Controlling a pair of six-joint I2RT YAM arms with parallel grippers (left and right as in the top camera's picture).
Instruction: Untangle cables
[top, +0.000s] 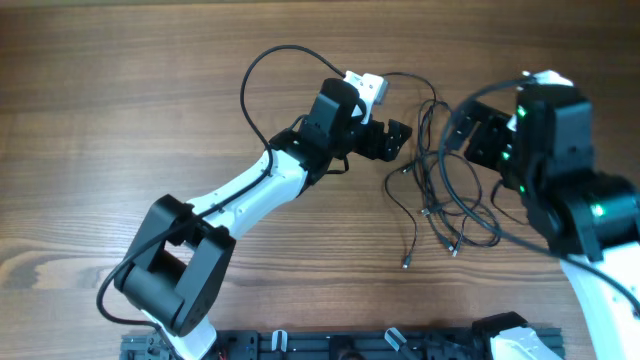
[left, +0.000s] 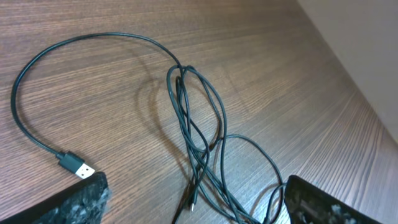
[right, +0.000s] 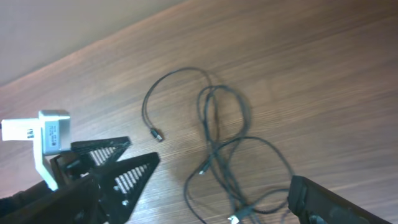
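The cables (top: 445, 195) are several thin black cords lying in a loose tangle on the wooden table, right of centre. Loose plug ends trail toward the front (top: 407, 263). My left gripper (top: 390, 138) is open and empty just left of the tangle. In the left wrist view the tangle (left: 196, 143) runs down between my open fingers (left: 193, 208), and a USB plug (left: 78, 167) lies by the left finger. My right gripper (top: 462, 125) is open and empty at the tangle's right edge. In the right wrist view the cords (right: 217, 124) lie ahead of the open jaws (right: 205, 202).
The left gripper's ribbed black fingers (right: 118, 171) and white wrist module (right: 50, 132) sit at the left of the right wrist view, close to the tangle. A thicker black arm cable (top: 262, 70) loops behind the left arm. A black rail (top: 330, 345) lines the table's front edge.
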